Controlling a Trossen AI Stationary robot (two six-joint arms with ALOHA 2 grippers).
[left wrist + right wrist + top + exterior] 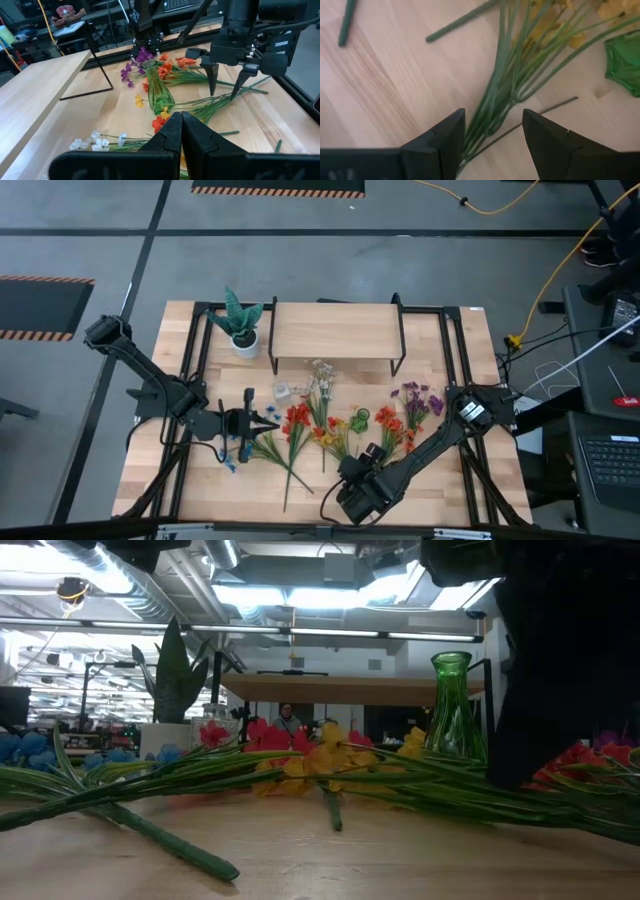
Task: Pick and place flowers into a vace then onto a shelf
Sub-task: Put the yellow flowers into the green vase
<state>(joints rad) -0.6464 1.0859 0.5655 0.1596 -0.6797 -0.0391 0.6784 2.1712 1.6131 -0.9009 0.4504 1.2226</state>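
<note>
Several flowers point(320, 425) lie spread on the table in front of the shelf point(335, 330). Among them the green glass vase point(361, 418) stands upright on its base point(157, 87). My right gripper point(492, 120) is open and points steeply down over a bundle of green stalks with yellow blooms point(500, 85). One finger stands on each side of the bundle, just above the table point(223, 90). Whether they touch the stalks I cannot tell. At the table's left my left gripper point(180, 130) hovers shut with nothing in it point(262, 420).
A spiky green plant in a white pot point(240, 325) stands left of the shelf. A small clear object point(283, 390) lies near the white blooms. Loose stalks point(150, 830) run toward the near edge. A person point(65, 12) sits beyond the table.
</note>
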